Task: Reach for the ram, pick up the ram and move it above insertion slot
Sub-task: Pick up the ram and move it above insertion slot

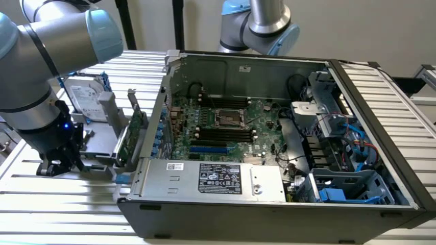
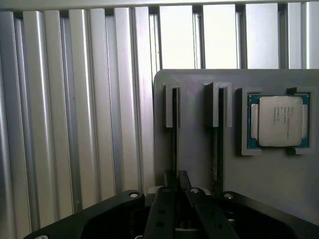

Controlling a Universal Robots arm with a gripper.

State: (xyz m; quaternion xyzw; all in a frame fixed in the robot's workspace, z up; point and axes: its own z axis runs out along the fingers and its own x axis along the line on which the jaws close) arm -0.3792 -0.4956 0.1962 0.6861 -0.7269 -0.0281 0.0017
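Wrist view, gripper point(image 2: 177, 177) apparently clamped on edge-on ram point(image 2: 175, 134), standing in grey holder point(image 2: 198, 149).

site: robotics lab | open PC case point(image 1: 272, 217) on slatted metal worktop point(image 1: 61, 204) | robot arms point(image 1: 41, 66) beside and behind case

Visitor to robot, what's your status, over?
Gripper low over grey holder, in line with one slot. Ram likely the thin edge in that slot, not lifted. Processor alongside in the holder, clear of gripper.
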